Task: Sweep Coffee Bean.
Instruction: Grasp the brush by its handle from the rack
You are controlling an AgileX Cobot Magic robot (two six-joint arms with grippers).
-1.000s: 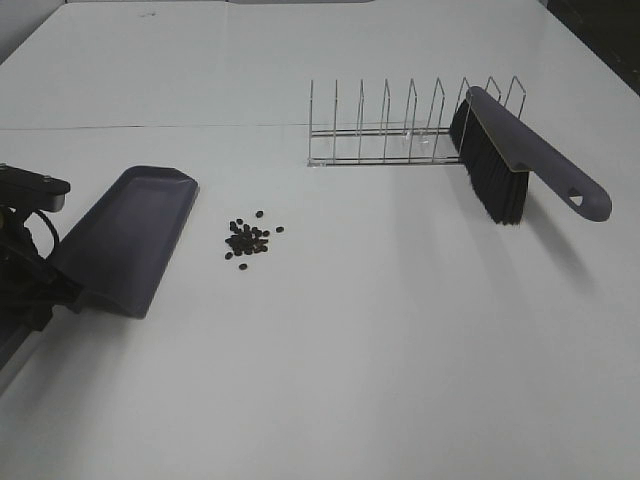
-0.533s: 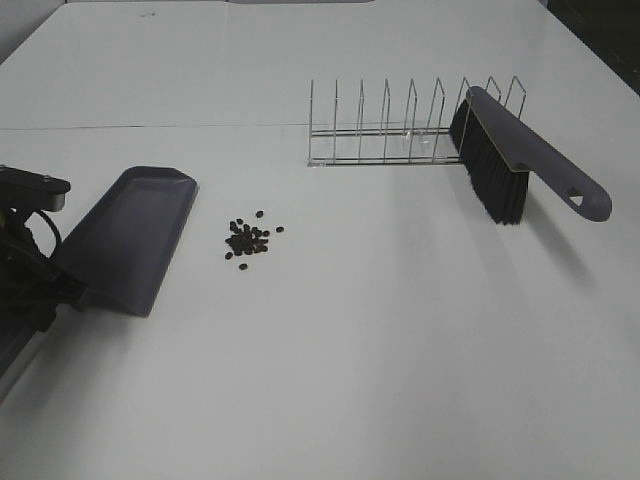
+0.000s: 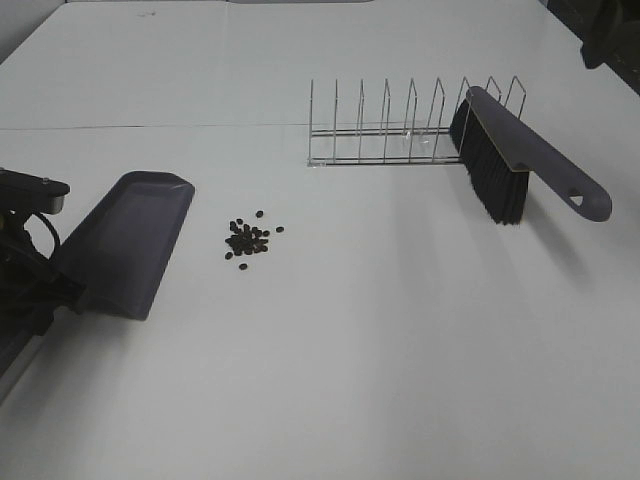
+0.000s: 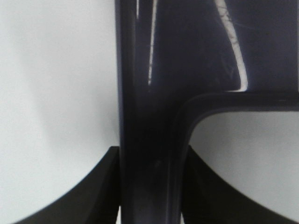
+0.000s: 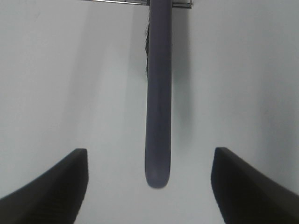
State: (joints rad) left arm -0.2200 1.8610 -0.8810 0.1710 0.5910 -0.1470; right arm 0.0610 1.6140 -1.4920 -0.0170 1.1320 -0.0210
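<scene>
The coffee beans (image 3: 248, 238) lie in a small dark cluster on the white table, left of centre. The grey dustpan (image 3: 125, 243) sits just left of them, its open mouth facing right, toward them. My left gripper (image 3: 55, 290) is shut on the dustpan's handle (image 4: 149, 140) at the left edge. The grey brush (image 3: 525, 155) with black bristles leans against the right end of the wire rack (image 3: 385, 130). My right gripper (image 5: 150, 151) is open, and the brush handle (image 5: 158, 102) lies between and beyond its fingers (image 5: 51, 186) without touching them.
The wire rack stands at the back, right of centre. A dark part of my right arm (image 3: 608, 35) shows in the top right corner. The white table (image 3: 350, 350) runs bare toward the front.
The dustpan and my left gripper have barely moved. A dark part of my right arm has come into view at the top right corner. Beans and brush have not moved.
</scene>
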